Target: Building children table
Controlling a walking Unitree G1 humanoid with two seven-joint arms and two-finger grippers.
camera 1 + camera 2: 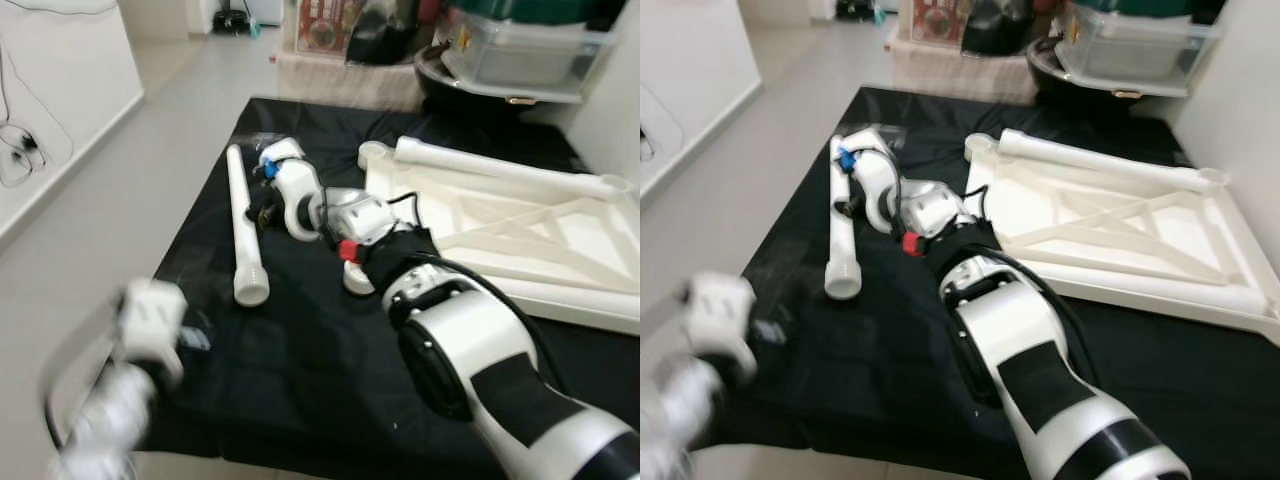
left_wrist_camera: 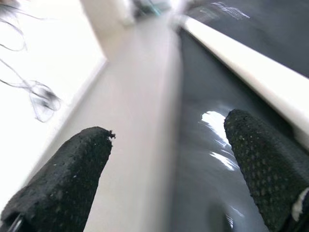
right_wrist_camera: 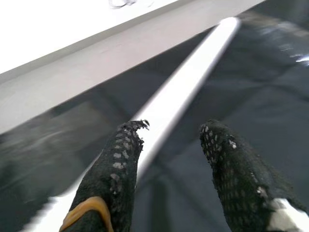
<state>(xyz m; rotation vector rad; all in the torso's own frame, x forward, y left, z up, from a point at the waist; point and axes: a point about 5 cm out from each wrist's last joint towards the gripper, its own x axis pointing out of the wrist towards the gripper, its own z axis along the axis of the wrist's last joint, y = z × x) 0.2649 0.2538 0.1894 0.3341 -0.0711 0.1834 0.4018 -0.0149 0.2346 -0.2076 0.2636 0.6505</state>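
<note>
Near the white leg tube (image 3: 178, 96), right gripper (image 3: 169, 145) fingers gape.

A clear storage bin (image 1: 520, 50) sits beyond the black mat (image 1: 300, 380).

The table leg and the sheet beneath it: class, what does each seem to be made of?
Table leg: apparently plastic, a smooth white tube with an even, seamless look. Black sheet: probably plastic film or coated fabric, since it lies flat and shows glossy reflections in the left wrist view.
</note>
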